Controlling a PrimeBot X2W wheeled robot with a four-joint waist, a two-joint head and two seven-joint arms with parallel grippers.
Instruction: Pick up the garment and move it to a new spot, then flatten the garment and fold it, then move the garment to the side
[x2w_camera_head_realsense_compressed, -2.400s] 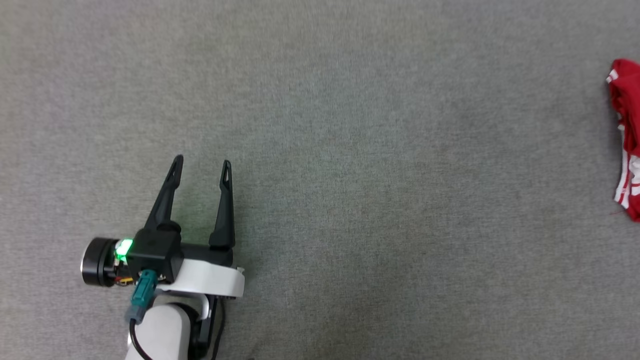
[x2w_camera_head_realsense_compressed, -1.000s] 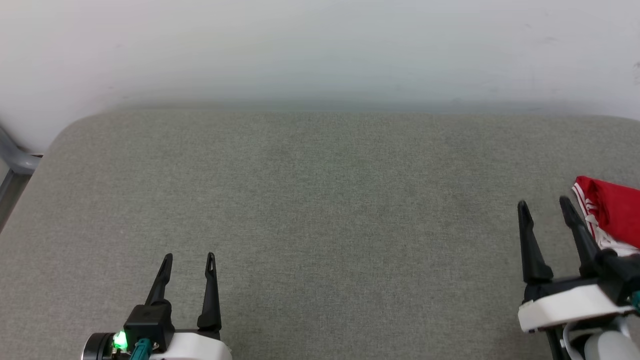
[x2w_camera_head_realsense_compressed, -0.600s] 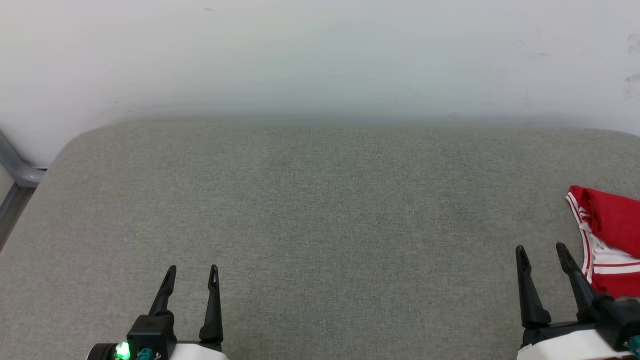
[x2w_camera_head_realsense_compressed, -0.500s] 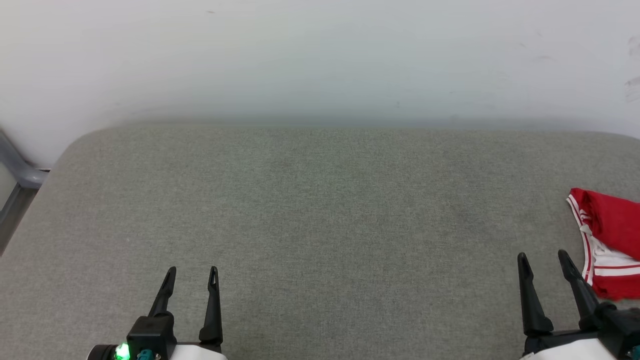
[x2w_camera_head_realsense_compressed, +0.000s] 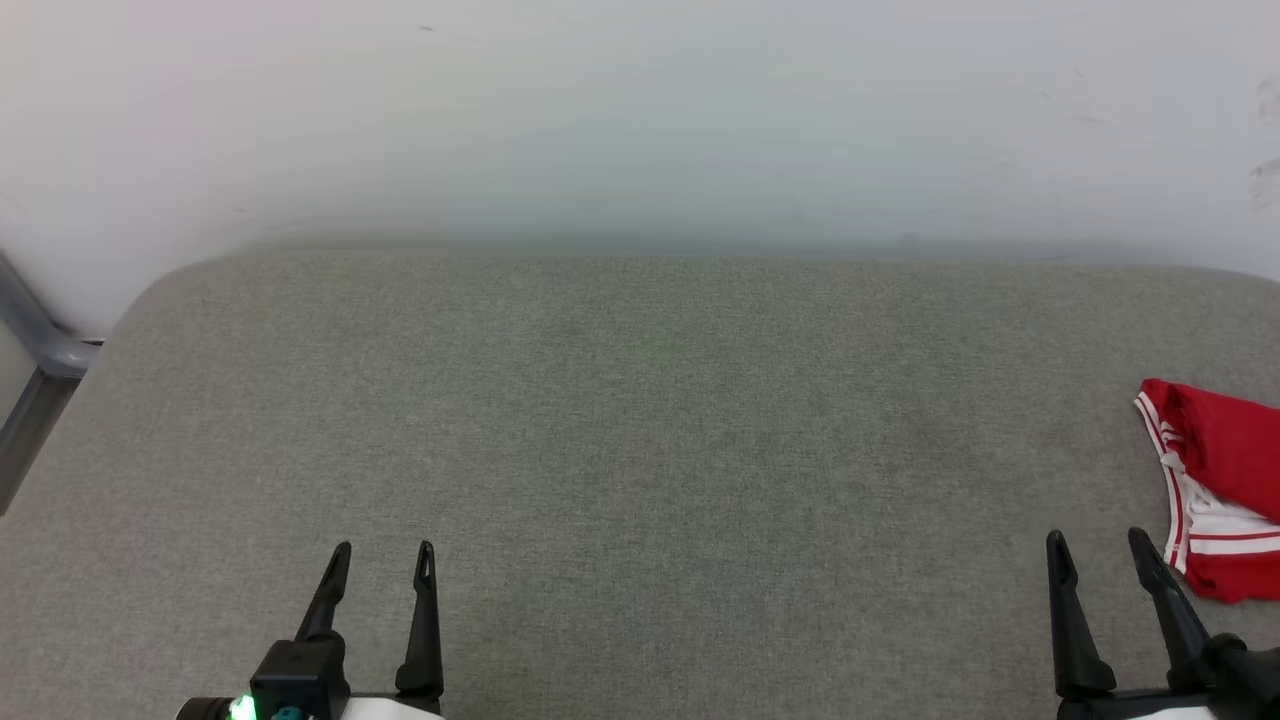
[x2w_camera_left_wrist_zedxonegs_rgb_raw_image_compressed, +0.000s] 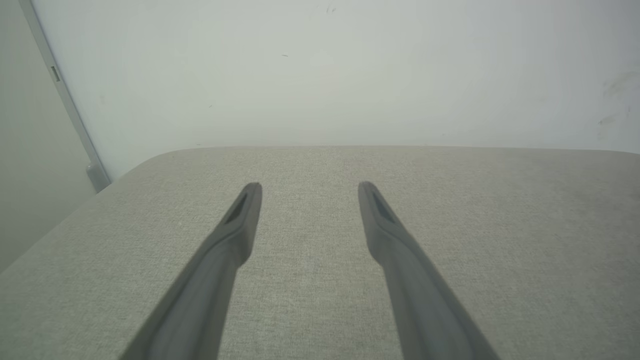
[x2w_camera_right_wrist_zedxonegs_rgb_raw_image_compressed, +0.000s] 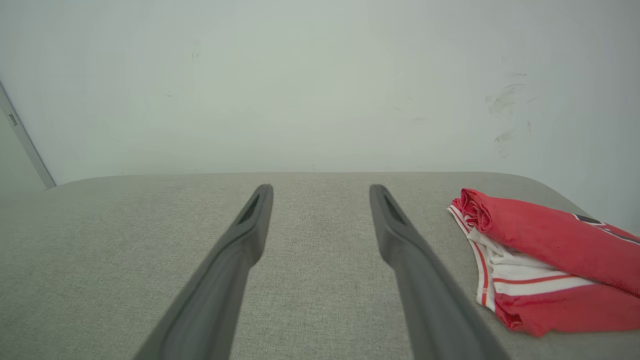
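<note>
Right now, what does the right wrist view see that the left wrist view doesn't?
The right wrist view adds the folded red-and-white garment, lying on the grey cushion to the right of the open right gripper. The left wrist view adds the open left gripper instead. Both share the cushion, the white wall behind it and a grey post at the left edge.
</note>
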